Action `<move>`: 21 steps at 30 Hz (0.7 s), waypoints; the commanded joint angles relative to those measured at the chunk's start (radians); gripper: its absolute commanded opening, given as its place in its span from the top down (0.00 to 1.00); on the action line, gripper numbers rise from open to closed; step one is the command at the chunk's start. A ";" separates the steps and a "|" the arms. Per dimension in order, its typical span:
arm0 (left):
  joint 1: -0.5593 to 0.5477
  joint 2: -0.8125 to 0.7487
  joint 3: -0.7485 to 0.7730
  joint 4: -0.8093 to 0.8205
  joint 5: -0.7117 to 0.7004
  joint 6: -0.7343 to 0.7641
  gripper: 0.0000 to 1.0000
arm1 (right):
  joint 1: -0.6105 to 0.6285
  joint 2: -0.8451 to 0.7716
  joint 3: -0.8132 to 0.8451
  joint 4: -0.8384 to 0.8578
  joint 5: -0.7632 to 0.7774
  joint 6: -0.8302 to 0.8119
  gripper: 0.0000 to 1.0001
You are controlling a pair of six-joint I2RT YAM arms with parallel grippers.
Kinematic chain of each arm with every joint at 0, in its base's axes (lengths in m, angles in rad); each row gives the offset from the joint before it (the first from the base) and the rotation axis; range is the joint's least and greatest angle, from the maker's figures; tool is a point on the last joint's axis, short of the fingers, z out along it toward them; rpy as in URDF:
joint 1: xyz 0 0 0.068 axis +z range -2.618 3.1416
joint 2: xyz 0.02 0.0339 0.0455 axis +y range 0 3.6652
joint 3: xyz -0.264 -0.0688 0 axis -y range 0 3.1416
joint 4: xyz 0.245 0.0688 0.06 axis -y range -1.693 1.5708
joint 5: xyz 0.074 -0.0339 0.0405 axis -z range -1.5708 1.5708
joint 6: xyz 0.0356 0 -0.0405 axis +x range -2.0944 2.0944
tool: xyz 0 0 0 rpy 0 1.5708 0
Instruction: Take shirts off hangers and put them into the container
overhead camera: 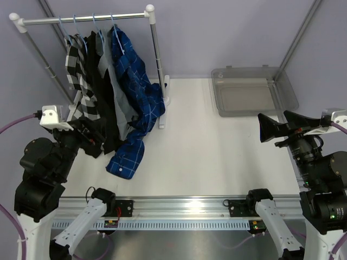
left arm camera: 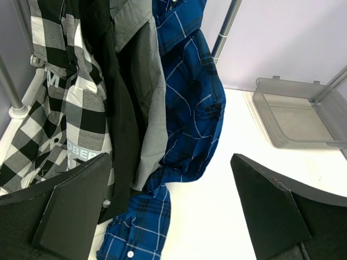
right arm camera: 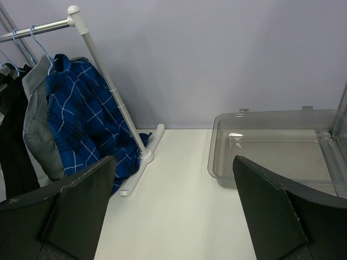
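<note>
blue plaid shirt (left arm camera: 190, 108), grey shirt (left arm camera: 146, 92), black shirt (left arm camera: 122, 114), black-and-white check shirt (left arm camera: 54, 108) — light-blue hangers (overhead camera: 115, 27), clear greyish container (overhead camera: 244, 73).

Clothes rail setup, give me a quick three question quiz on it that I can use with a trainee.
1. True or false: the container already holds a shirt.
2. How many shirts hang on the rail? A two, B four, C six.
3. Fill the gap: the left hand and the right hand both stand ___.
Key: 1 false; 2 B; 3 open.
</note>
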 commanded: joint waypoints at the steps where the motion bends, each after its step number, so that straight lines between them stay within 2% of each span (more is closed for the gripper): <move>1: -0.005 0.040 0.016 0.034 0.028 -0.022 0.01 | 0.008 -0.015 -0.005 -0.010 -0.017 0.016 0.01; 6: -0.005 0.177 0.092 0.034 0.032 -0.073 0.01 | 0.010 -0.004 -0.063 -0.013 -0.047 0.046 0.00; 11: -0.005 0.457 0.290 0.035 0.092 -0.146 0.01 | 0.008 -0.006 -0.097 -0.033 0.009 0.062 0.01; 21: -0.030 0.932 0.679 0.040 -0.050 -0.211 0.01 | 0.010 -0.001 -0.152 -0.086 0.018 0.065 0.01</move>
